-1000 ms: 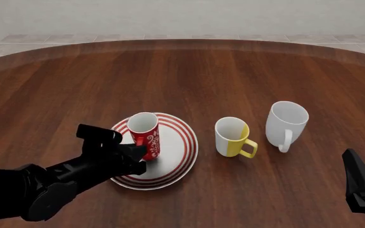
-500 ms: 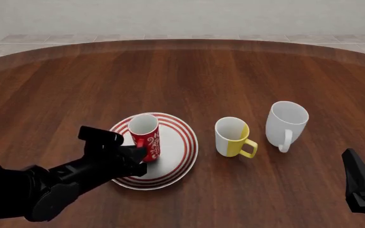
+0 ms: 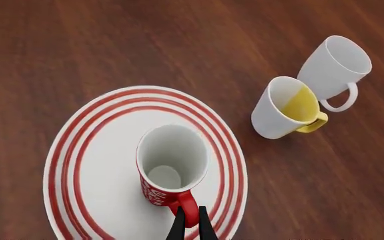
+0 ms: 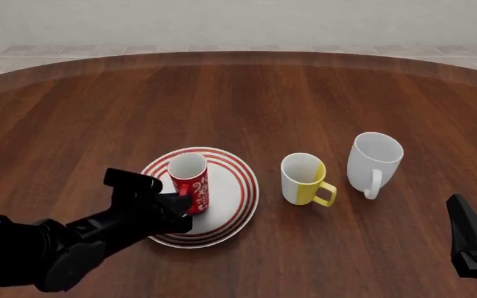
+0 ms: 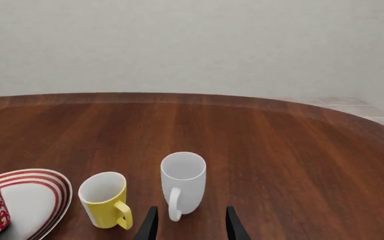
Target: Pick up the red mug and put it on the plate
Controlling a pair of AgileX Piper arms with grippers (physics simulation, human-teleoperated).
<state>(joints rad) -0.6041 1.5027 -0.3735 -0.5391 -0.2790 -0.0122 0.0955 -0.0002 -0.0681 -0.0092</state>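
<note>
Leftmost, the left gripper (image 4: pixel 174 208) pinches the handle of the red mug (image 4: pixel 189 182), upright on the plate (image 4: pixel 236 186); the front and left wrist views show that handle. No readable writing, just white swirls. Far right, the right gripper (image 5: pixel 190 223) hangs open, holding nothing, above the table (image 4: pixel 247 99).

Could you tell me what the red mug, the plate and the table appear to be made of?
Red mug: looks like glazed ceramic, red outside with white swirls and a smooth white inside. Plate: likewise glossy white ceramic, with painted red rings. Table: polished dark wood, showing grain streaks and a soft sheen. As renders, these are looks only.
</note>
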